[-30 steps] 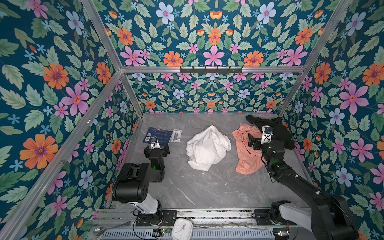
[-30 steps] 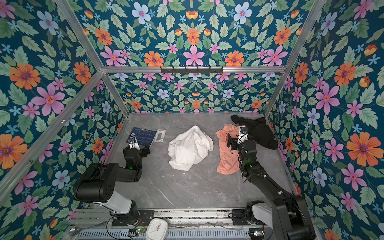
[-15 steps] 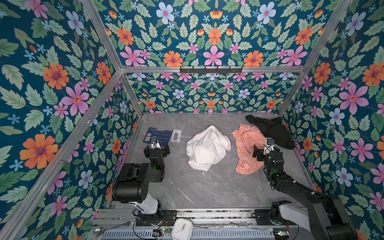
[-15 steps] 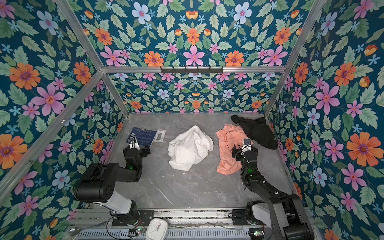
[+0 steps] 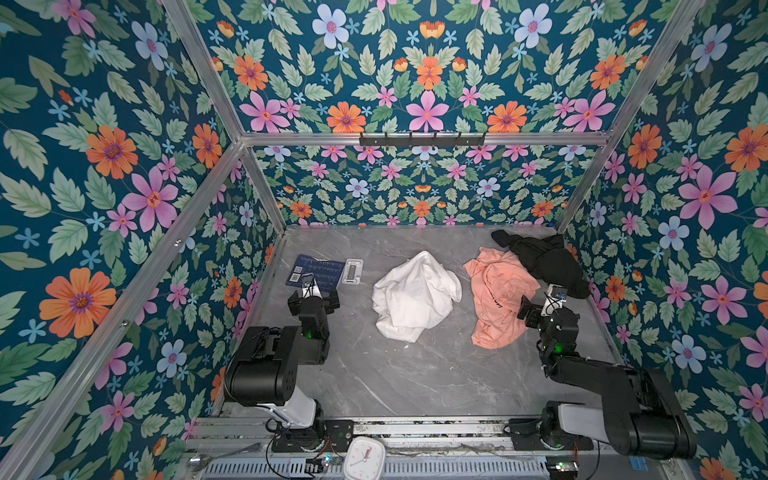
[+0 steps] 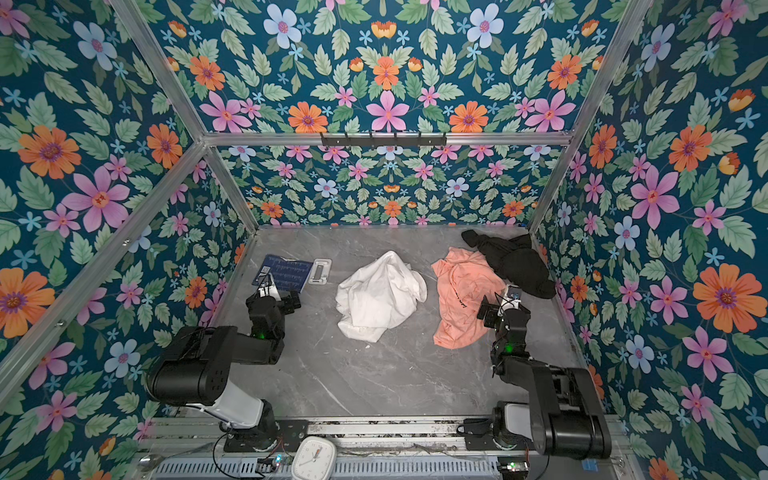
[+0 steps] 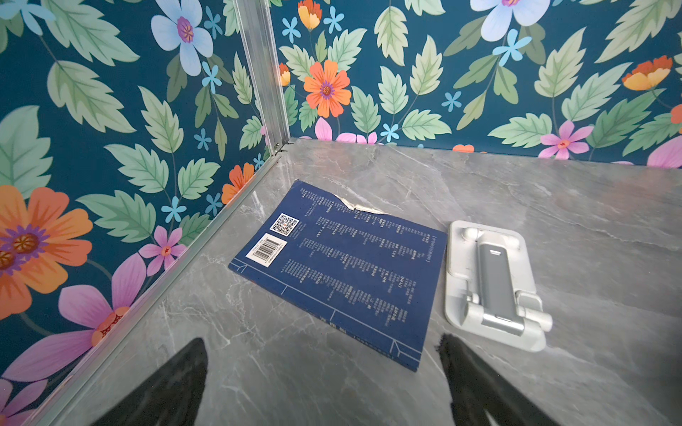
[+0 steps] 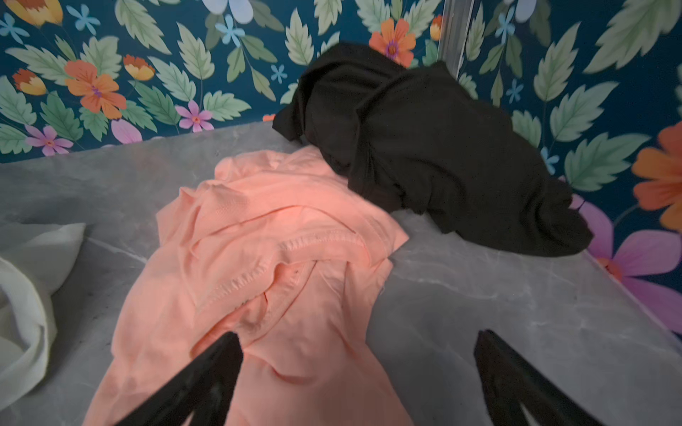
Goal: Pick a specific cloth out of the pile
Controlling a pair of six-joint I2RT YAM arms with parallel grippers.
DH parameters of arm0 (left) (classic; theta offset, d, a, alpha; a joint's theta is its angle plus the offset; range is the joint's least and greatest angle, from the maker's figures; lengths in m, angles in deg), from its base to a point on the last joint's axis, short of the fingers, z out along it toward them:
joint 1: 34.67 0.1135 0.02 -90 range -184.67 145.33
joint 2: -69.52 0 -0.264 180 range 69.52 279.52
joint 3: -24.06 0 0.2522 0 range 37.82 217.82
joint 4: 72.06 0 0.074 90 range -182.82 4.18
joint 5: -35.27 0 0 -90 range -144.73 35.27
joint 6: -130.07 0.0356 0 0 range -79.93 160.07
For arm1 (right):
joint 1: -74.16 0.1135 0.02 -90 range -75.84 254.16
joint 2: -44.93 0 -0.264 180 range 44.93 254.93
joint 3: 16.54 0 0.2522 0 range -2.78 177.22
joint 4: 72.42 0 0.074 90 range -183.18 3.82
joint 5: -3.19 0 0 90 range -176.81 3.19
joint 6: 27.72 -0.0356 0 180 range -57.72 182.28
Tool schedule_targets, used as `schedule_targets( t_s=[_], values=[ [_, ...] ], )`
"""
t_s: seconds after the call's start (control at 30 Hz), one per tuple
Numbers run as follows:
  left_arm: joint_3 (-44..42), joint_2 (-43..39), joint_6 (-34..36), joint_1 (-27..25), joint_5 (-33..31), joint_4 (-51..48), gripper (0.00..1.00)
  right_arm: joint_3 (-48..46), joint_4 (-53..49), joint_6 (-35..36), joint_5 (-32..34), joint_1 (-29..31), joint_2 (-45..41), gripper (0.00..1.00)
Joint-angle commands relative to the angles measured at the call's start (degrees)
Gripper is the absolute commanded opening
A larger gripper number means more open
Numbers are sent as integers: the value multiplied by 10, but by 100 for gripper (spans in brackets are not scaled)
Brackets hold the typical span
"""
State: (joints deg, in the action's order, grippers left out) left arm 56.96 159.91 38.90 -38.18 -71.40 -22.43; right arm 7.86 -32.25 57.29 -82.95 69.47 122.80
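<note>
The cloth (image 5: 415,295) (image 6: 380,297) is a crumpled white garment lying alone mid-table; its edge shows in the right wrist view (image 8: 22,295). The pile is spread out. A salmon-orange shirt (image 5: 498,299) (image 8: 276,258) lies to the cloth's right, with a gap of bare table between them. A black garment (image 5: 544,262) (image 8: 424,147) overlaps the shirt's far corner. My right gripper (image 5: 544,307) (image 8: 358,335) is open and empty, low over the salmon shirt's right edge. My left gripper (image 5: 312,293) (image 7: 321,339) is open and empty at the left, well away from the cloth.
A blue book (image 5: 318,270) (image 7: 343,265) and a white phone stand (image 5: 352,271) (image 7: 491,284) lie just beyond the left gripper. Floral walls enclose the table on three sides. A black hook rail (image 5: 422,139) hangs on the back wall. A clock (image 5: 365,457) sits at the front rail.
My right gripper has drawn back toward the front and slightly right, off the middle of the salmon shirt. The left arm and the garments have not moved.
</note>
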Motion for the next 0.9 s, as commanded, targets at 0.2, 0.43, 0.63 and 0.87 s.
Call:
schedule_targets(
  t_s=[0.2,0.43,0.63,0.87],
  values=[
    [-3,17,7,35,146,35,100,65,-35,-7,-69,-2,38,99],
    [-5,19,9,35,149,38,100,65,-27,-4,-67,1,42,99],
    [-4,19,8,35,149,38,100,66,-27,-3,-61,4,42,99],
    [-16,20,11,35,153,61,100,66,-27,-1,-62,5,42,99]
  ],
)
